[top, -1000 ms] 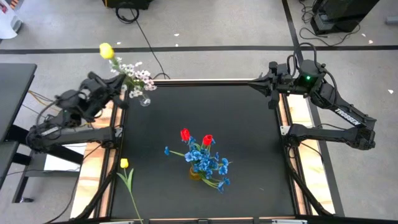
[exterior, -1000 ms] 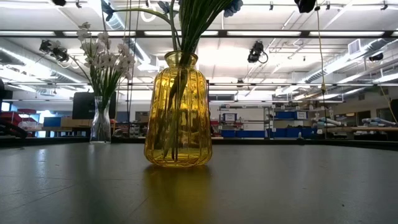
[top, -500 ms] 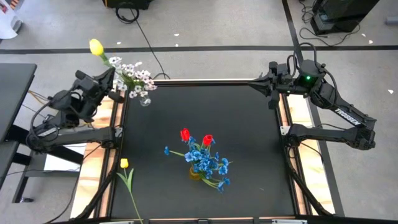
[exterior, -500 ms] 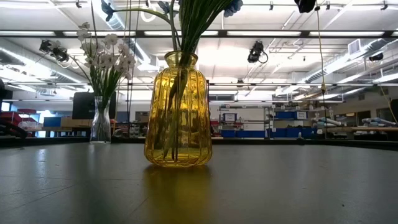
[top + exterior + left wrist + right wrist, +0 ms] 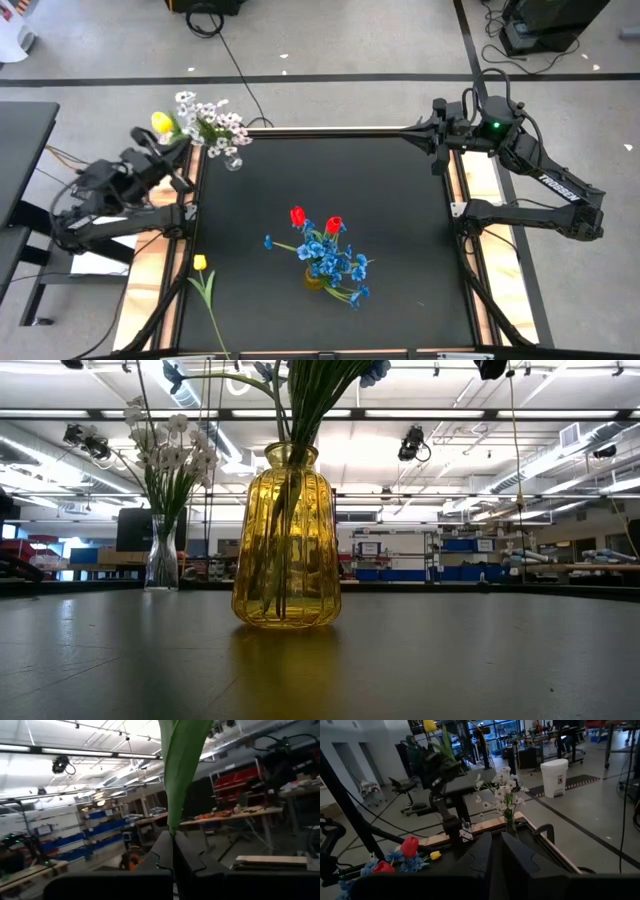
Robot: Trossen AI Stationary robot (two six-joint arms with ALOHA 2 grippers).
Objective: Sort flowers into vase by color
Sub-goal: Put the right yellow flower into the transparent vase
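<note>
My left gripper (image 5: 175, 146), beyond the table's left edge near the far corner, is shut on a yellow tulip (image 5: 160, 122). The blossom is up beside the white flowers (image 5: 212, 122). Those stand with their stems in a clear vase (image 5: 232, 160) at the far left corner. A yellow glass vase (image 5: 285, 540) at mid-table holds blue sprays (image 5: 335, 265) and two red tulips (image 5: 298, 215). Another yellow tulip (image 5: 200, 263) lies on the table's near left edge. My right gripper (image 5: 437, 142) hovers shut over the far right corner, holding nothing. My left gripper pinches the yellow tulip low on its stem, where a green leaf (image 5: 176, 815) rises from between the two fingers. The fingers point slantwise upward. The tulip stands above them, lifted clear of the table, its blossom (image 5: 429, 725) uppermost.
The table has a black mat (image 5: 400, 230) framed by rails. The stem of the lying tulip (image 5: 212, 310) reaches over the near left edge. Cables run across the floor (image 5: 230, 60) beyond the far edge.
My left gripper has drawn back toward the table's near side and sunk, rolling a little, still shut on the yellow tulip. The blossom has come down from above the white flowers to their left side. My right arm has kept still.
</note>
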